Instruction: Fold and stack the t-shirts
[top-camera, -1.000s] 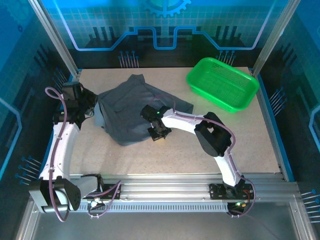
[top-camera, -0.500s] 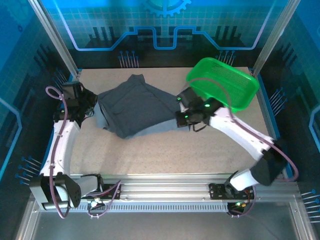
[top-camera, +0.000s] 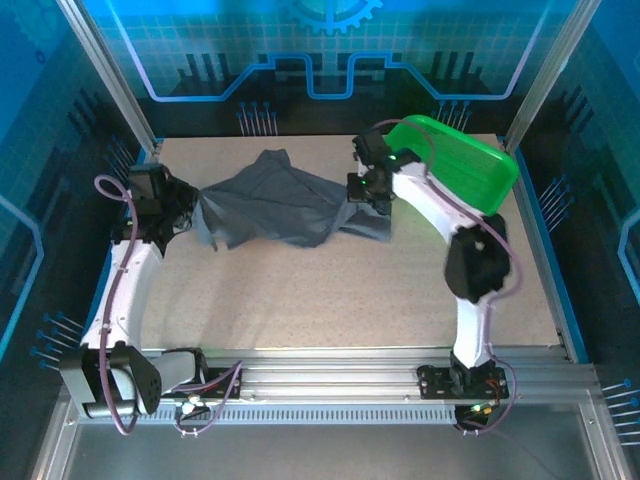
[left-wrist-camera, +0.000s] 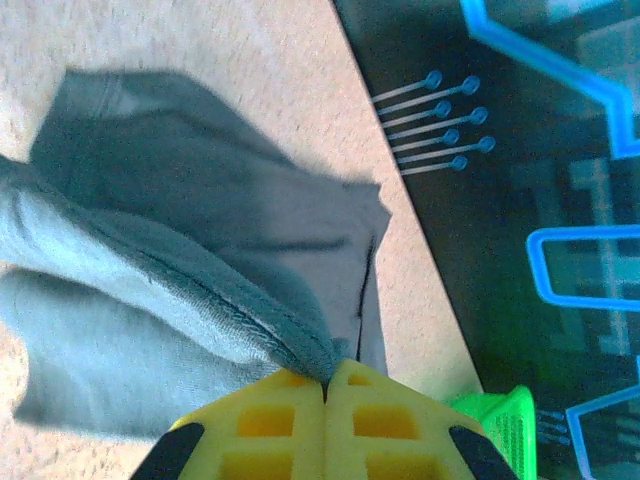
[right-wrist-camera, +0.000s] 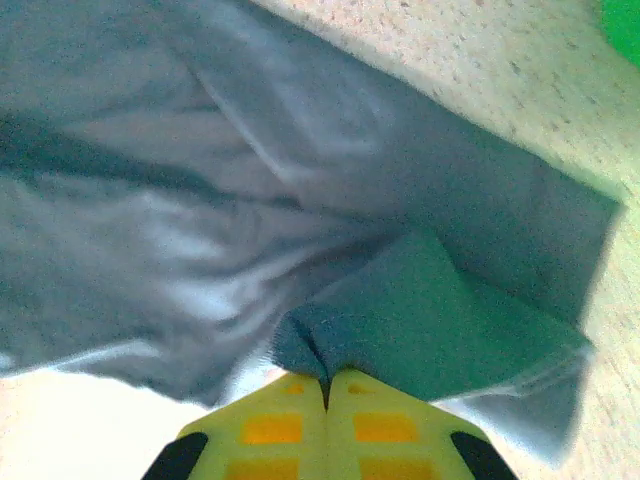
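Looking over the speckled beige table (top-camera: 330, 300), you see left hand (top-camera: 188, 210) and right hand (top-camera: 366, 190) each pinching the t-shirt (top-camera: 270, 205); glowing blue panels (top-camera: 420, 50) wall it in.

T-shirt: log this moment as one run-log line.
t-shirt: unfolded, crumpled, strung between claws | left claw: shut on t-shirt | right claw: shut on t-shirt | green basket: far right corner
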